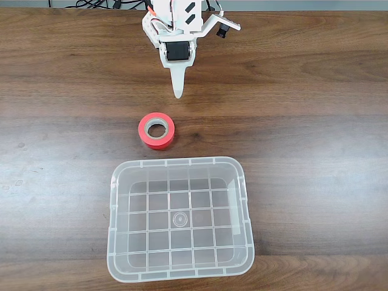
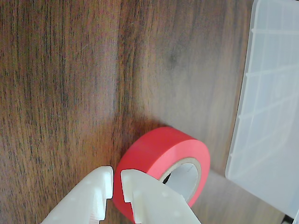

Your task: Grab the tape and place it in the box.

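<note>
White gripper (image 2: 117,179) fingers enter the wrist view from the bottom edge, their tips nearly touching with a thin slit between them and nothing clamped; the jaws are closed. Just past the tips lies the tape (image 2: 161,161), one red roll flat on the wooden table (image 2: 60,84), its pale core visible at lower centre of the frame. At the right edge of that view runs the rim of the box (image 2: 268,107), close to the roll but apart from it.

From the fixed view, the arm reaches in from the top centre, its gripper (image 1: 177,91) pointing down toward the roll (image 1: 157,130), which sits between fingertip and the single clear box (image 1: 180,273). No readable writing shows.
</note>
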